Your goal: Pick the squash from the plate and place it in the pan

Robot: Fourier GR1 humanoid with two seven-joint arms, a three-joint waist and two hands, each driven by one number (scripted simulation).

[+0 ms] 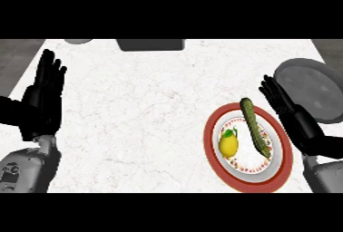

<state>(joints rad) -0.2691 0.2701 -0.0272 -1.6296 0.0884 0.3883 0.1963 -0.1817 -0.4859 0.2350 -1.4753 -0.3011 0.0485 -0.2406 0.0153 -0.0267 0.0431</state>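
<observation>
Head view: squash on plate, right hand nearer

Left hand (41,97) rests open, holding nothing, by counter's left edge. Squash (255,128) lies on plate (213,136) near right edge, long axis running front to back. Right hand (289,113) open, empty, just right of it. Pan (313,90) beyond.

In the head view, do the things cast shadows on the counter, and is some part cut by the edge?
Head view: soft, even light, no glare on the counter; a faint shadow shows under the plate rim; the pan is cut by the right edge; the right hand overlaps the pan's rim, and the left hand rests open at the left.
</observation>
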